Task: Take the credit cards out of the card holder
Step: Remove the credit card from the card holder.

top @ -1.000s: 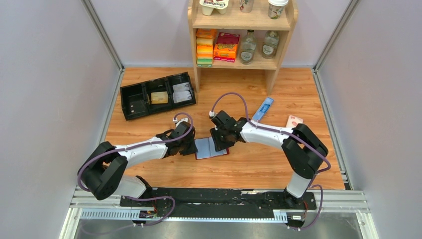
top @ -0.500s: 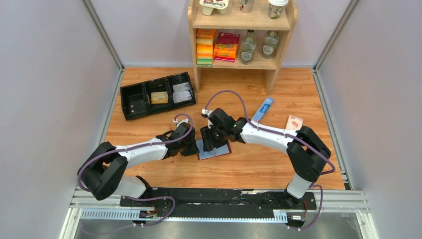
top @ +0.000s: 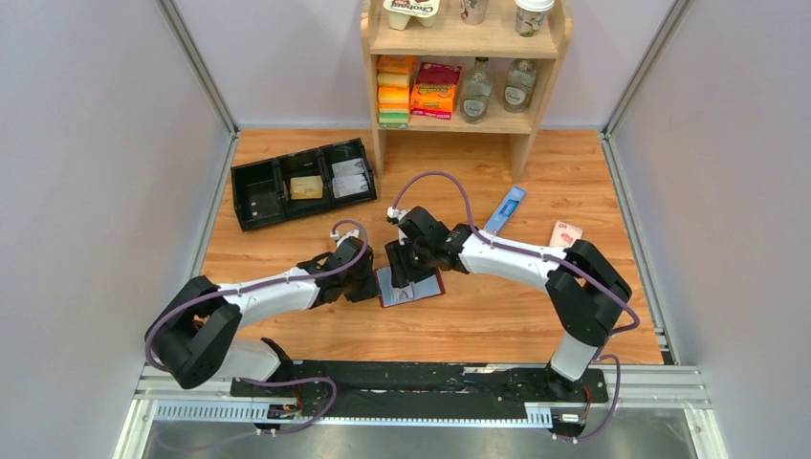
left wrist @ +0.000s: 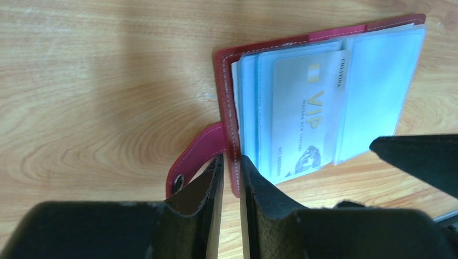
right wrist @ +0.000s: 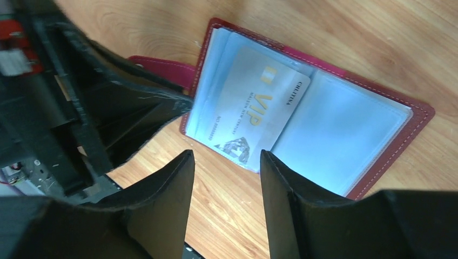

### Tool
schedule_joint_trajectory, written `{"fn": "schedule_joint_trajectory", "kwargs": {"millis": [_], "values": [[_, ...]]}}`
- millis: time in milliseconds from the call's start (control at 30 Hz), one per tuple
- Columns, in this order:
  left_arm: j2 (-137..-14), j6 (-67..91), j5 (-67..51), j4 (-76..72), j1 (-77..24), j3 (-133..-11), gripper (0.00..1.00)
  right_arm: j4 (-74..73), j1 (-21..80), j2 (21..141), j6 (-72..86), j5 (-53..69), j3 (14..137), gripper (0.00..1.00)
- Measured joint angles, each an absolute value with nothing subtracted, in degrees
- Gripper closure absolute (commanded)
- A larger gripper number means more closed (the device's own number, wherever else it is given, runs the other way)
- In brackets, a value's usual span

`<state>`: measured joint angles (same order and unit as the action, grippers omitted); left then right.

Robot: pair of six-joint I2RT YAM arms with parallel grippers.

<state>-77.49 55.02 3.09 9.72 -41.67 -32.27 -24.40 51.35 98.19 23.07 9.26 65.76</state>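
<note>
The right gripper [right wrist: 225, 162] has slid left over the open card holder [right wrist: 335, 135] on the table [top: 497, 316] — fingers spread above a sleeved credit card [right wrist: 254, 113] — while the left gripper [left wrist: 231, 164] pinches its maroon edge.

We are looking at a maroon card holder [left wrist: 226, 91] with pale stitching and light blue clear sleeves [left wrist: 378, 86], a whitish-grey credit card [left wrist: 300, 124] carrying gold VIP lettering and a grey emblem, and a table [left wrist: 97, 97] showing orange-brown wood grain.
</note>
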Motion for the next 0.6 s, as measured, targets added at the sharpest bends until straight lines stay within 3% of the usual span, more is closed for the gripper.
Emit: {"fn": "schedule_joint_trajectory", "kwargs": {"millis": [367,600], "values": [[-66.8,54.9,5.0,14.0,-41.7,-31.8,0.71,-19.5,45.5,99.4,24.5,15.4,62.1,0.50],[-72.2,54.4,3.3,9.7,-41.6,-34.0,0.79,-13.2,40.7,99.5,26.9,22.7,58.0,0.53]]}}
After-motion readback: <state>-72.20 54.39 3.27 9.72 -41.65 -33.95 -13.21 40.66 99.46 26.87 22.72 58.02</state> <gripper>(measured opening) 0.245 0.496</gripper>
